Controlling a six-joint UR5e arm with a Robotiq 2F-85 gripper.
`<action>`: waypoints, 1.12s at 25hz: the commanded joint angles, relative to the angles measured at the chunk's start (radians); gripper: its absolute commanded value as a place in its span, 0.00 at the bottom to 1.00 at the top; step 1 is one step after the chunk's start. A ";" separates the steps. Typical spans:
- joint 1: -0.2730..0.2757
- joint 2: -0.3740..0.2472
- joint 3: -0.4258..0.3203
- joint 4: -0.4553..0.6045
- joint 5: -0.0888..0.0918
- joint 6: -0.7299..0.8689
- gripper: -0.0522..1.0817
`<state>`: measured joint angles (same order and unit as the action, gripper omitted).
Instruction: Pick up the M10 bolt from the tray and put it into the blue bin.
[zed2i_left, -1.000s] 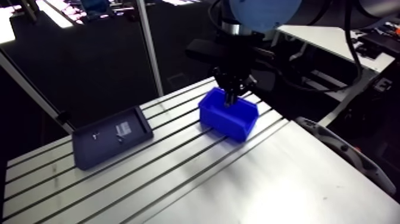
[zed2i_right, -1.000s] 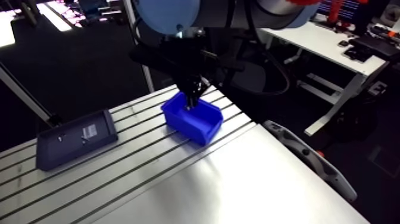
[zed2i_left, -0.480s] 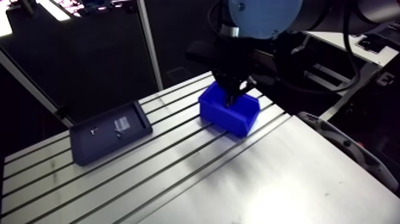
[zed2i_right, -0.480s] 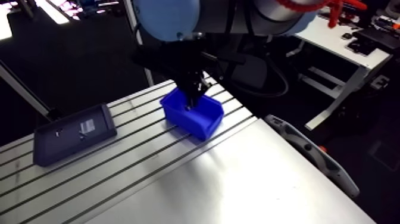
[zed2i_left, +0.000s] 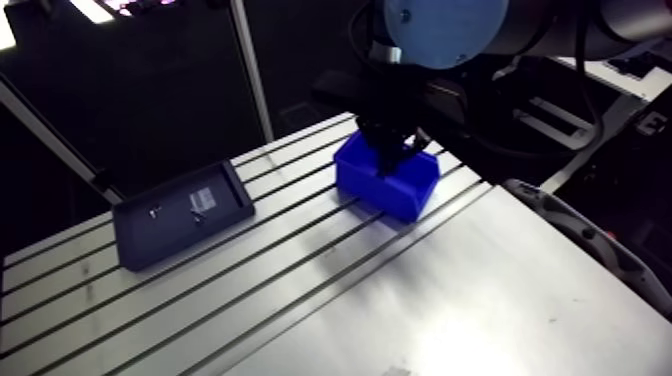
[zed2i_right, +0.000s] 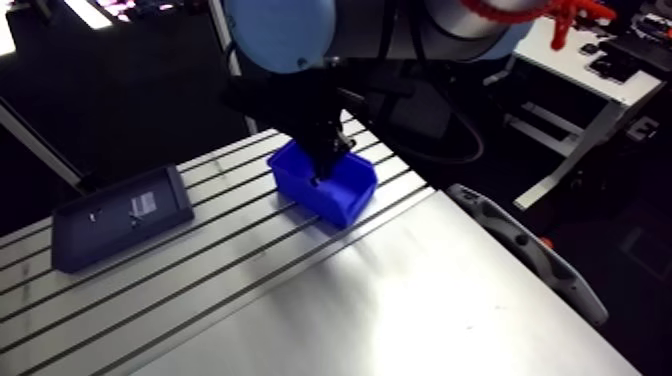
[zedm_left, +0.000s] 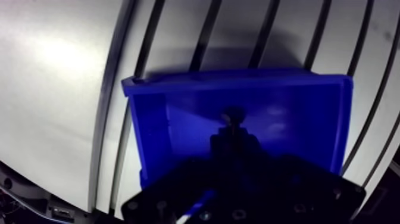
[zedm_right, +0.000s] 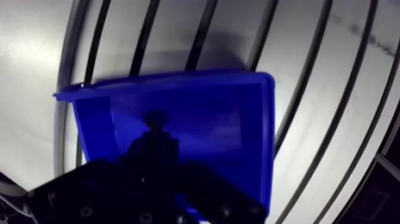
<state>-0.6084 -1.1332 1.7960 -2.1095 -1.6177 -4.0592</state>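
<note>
The gripper (zedm_left: 233, 132) has descended further into the blue bin (zedm_left: 147, 137) since just before. The jaws are nearly together, clamped on the bolt (zedm_left: 233, 113), which hangs over the bin floor. Release is probably the only step left. The tray (zed2i_left: 165, 238) lies well apart.

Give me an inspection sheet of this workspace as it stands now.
Surface: slotted aluminium table, bare metal.
Job's things: blue bin upright on the table; dark tray apart from it, holding small parts and a white label.
Clutter: nothing seen.
Gripper: gripper reaches down into the blue bin; small dark shape at its tip, too dark to name.
Cables: nothing seen on the table.
Surroundings: grey curved part beside the table's edge, unidentifiable.
</note>
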 joint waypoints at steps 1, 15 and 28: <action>0.001 0.020 0.003 -0.030 -0.001 0.000 0.94; 0.002 0.040 -0.002 -0.034 0.003 0.027 0.52; 0.018 -0.085 -0.062 0.176 0.022 0.027 0.06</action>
<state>-0.6019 -1.1482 1.7758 -2.0528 -1.6021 -4.0332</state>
